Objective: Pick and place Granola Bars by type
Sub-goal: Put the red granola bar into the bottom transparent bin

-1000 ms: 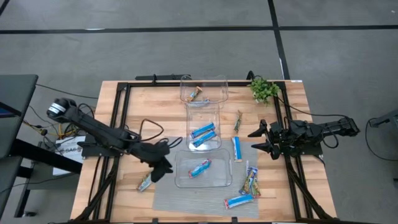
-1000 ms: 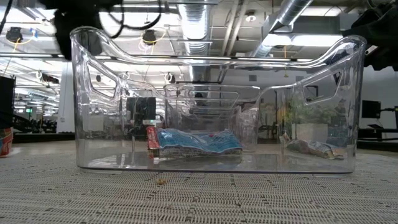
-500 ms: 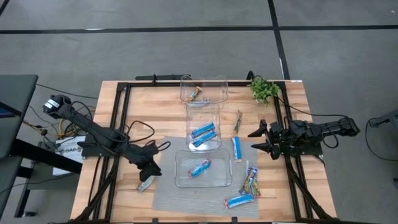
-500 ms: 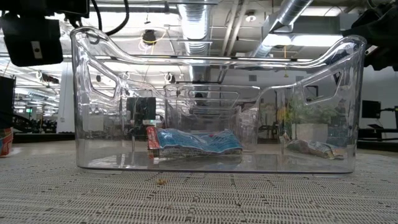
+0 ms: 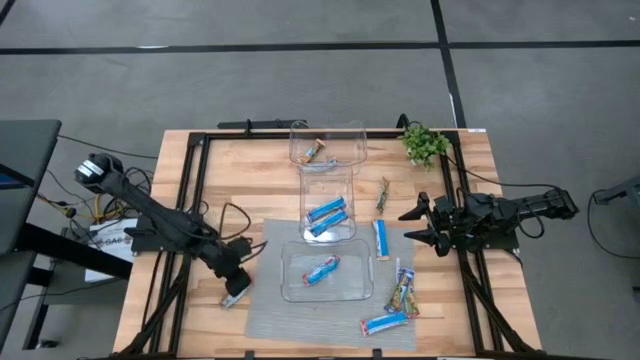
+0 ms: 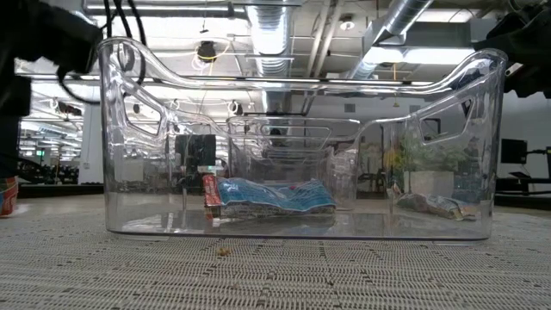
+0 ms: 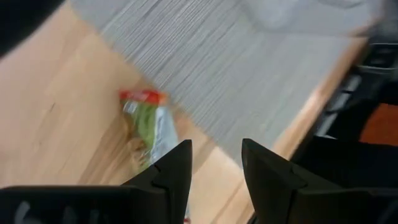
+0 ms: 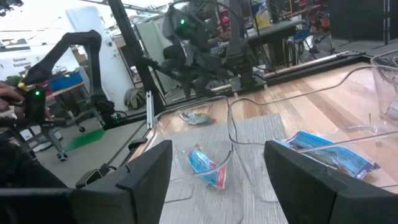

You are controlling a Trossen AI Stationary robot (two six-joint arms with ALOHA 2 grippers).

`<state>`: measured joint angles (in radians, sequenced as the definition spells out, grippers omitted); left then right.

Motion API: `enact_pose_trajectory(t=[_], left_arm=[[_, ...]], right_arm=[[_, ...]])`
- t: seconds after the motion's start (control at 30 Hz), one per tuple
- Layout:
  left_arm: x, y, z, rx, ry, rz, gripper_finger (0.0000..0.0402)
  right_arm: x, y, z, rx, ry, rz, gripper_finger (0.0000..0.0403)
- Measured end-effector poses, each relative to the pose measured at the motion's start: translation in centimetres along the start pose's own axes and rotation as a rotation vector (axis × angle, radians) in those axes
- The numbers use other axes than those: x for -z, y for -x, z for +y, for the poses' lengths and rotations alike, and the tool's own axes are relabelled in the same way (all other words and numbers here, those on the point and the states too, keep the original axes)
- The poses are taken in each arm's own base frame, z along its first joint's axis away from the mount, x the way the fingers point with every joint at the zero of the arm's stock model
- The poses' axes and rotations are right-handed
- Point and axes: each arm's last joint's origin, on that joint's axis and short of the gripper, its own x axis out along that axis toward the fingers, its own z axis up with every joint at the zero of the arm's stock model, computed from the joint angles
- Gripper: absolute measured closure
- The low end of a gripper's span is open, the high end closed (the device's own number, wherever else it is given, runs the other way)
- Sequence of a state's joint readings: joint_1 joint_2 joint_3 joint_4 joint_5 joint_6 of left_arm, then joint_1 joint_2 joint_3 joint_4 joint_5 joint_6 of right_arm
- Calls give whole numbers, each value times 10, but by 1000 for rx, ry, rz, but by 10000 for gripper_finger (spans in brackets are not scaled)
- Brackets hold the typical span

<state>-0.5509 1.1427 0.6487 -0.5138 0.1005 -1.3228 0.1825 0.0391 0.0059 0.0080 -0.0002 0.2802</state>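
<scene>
Left pincer — dark fingers apart — hovers over a crinkled green-wrapped granola bar on smooth wood.

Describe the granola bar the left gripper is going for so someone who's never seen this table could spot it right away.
Start at the grey mat on the wooden table. At the mat's left edge, under the left gripper, lies one bar. Its wrapper is green with a red end, and it lies alone, outside the clear bins.

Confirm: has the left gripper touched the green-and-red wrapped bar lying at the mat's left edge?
Apart. In the left wrist view, the open left gripper hangs above the green-and-red wrapped bar, with bare wood showing between its fingertips and the wrapper.
</scene>
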Motion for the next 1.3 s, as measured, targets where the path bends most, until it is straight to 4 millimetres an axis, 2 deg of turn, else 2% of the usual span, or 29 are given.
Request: enact_pose_trajectory(t=[0.2, 0.4, 1.1, 1.3], left_arm=[[6, -24, -5, -174, 90, 85, 269], [13, -40, -5, -340, 87, 119, 269], [9, -44, -4, -349, 16, 74, 269], [9, -44, -4, -347, -10, 82, 242]], right_arm=[[0, 0, 0, 0, 0, 0, 154], [0, 0, 0, 0, 0, 0, 154], [0, 0, 0, 0, 0, 0, 154], [0, 0, 0, 0, 0, 0, 154]])
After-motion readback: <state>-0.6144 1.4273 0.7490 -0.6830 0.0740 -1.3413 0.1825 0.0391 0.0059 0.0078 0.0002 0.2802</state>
